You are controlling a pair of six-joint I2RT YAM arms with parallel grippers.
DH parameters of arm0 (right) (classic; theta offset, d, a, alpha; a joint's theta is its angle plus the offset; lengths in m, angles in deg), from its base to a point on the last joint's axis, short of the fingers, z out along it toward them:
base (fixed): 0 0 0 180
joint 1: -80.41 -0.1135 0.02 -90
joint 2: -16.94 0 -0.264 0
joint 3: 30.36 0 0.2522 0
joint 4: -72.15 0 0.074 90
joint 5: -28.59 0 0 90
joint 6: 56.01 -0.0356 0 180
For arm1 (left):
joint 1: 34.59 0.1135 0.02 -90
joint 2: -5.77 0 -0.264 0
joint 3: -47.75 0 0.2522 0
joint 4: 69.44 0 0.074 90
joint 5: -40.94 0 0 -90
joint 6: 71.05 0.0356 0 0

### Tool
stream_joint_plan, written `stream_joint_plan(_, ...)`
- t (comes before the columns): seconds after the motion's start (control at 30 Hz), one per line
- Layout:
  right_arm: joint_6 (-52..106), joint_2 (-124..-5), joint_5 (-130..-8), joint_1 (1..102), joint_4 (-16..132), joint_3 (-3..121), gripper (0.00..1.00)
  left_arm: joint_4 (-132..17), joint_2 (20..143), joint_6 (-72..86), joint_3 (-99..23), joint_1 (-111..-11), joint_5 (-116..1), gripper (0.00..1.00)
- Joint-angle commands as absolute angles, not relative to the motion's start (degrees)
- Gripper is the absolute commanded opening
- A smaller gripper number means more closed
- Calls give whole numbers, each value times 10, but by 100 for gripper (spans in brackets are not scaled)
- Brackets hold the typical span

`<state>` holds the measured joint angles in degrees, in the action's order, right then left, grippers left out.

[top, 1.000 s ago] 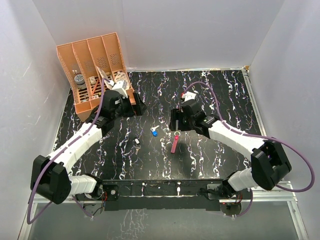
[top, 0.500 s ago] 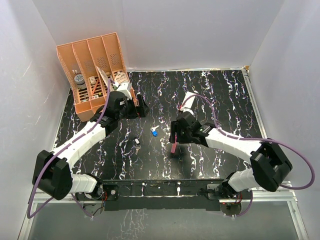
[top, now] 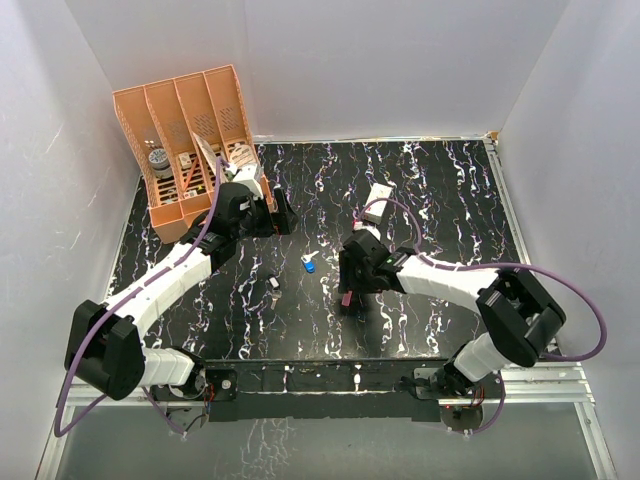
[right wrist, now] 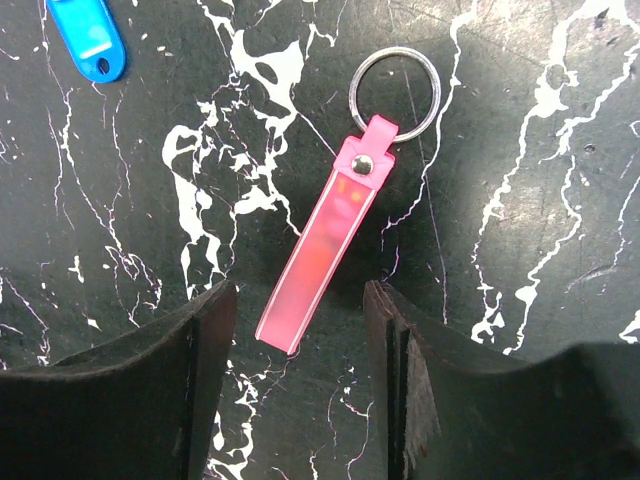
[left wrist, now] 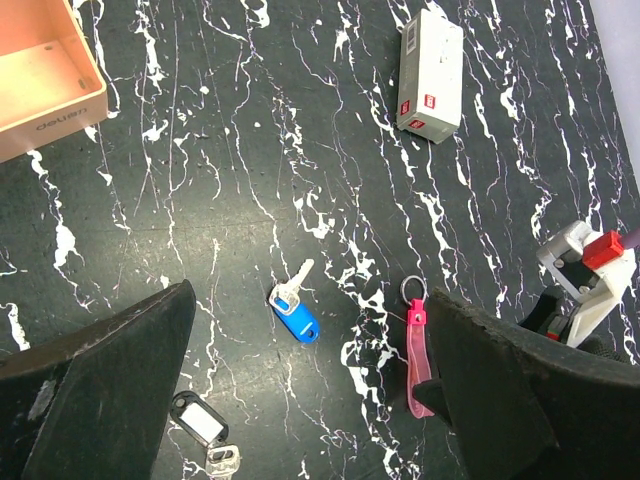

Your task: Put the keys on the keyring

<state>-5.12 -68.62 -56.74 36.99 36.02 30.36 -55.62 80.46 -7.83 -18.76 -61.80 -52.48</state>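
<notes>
From above, the right gripper (top: 348,290) has dropped nearer the front, over the keyring (top: 346,298), just right of the blue key (top: 309,264). The left wrist view shows the left gripper (left wrist: 310,300) spread wide. The right wrist view shows half-closed fingers (right wrist: 150,400) flanking the pink strap (right wrist: 320,250) without touching it.

Black marble-look tabletop (top: 455,190) with white veins. An orange slotted organizer (top: 190,130) sits back-left with small bits inside, can't tell what. A little white box (left wrist: 430,72) lies flat, with red labels on its side.
</notes>
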Motion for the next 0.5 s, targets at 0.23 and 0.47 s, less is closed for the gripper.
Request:
stream_joint_plan(0.23, -60, -712, -554, 358, 386, 308, 46, -553, 789, -67, -189, -621, -514, 99)
stream_joint_plan(0.47, -62, -719, -548, 356, 388, 310, 28, -552, 791, -65, -189, -621, -512, 99)
